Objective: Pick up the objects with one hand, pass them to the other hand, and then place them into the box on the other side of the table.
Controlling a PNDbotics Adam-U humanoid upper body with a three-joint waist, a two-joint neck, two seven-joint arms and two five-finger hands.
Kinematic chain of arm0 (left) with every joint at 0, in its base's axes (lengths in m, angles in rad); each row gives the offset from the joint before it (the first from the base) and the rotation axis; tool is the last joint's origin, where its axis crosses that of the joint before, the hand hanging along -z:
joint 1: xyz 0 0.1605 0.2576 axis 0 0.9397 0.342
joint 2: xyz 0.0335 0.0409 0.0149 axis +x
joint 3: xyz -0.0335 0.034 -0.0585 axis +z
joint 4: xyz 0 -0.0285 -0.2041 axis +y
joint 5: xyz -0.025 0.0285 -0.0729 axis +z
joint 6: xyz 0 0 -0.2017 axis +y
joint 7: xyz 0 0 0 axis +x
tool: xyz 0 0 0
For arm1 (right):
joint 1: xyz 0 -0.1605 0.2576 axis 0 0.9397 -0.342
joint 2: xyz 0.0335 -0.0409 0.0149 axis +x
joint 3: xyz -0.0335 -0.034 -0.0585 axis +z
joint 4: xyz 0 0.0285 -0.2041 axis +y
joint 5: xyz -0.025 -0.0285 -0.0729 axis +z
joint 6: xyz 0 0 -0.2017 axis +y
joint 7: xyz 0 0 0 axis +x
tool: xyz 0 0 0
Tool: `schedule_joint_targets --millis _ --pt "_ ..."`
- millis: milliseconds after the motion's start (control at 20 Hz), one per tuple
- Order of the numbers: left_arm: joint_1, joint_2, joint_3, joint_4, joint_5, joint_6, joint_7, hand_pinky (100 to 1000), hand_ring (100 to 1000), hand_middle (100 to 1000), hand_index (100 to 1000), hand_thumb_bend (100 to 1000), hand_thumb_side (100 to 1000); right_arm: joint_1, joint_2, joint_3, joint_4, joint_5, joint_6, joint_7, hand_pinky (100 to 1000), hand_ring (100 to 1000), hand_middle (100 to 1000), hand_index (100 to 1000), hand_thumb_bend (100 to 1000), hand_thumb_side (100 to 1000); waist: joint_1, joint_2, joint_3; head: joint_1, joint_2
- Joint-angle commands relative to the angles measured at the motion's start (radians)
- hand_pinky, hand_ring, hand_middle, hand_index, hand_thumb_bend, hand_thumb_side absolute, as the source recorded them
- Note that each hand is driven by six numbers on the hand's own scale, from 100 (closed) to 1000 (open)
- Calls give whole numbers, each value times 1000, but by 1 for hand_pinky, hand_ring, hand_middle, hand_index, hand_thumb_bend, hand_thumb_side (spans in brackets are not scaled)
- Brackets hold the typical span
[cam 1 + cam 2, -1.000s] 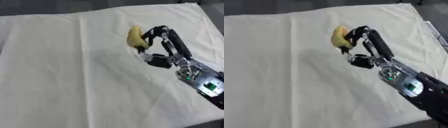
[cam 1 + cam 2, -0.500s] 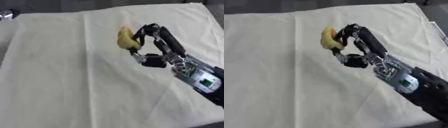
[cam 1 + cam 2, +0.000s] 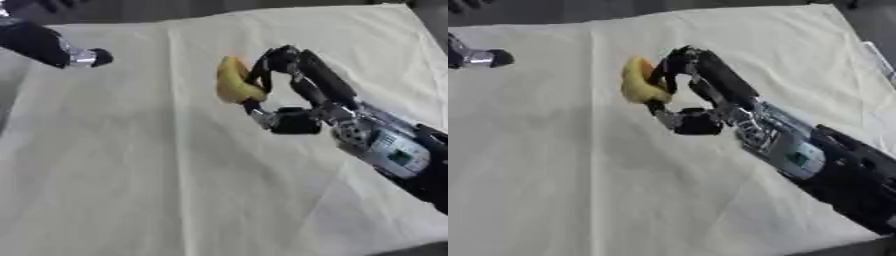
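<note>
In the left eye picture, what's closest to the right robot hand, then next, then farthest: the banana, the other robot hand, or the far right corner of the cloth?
1. Banana: held in the right robot hand's fingers, centre of the cloth.
2. Far right corner of the cloth: top right.
3. Left robot hand: top left, only partly in view.
</note>
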Motion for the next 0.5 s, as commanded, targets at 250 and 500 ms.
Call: schedule_joint_targets --millis 250,500 --pt "-39 -33 -41 -79 -54 -20 -13 807 823 797 873 764 204 -42 -17 9 -15 14 -19 19 580 614 322 448 152 100 7 -40 3 -8 -2" --pt "-43 -63 -65 -105 -96 -16 14 812 826 802 874 818 177 -63 -2 15 -15 11 29 6 527 603 309 432 207 100 9 -37 4 -6 -8"
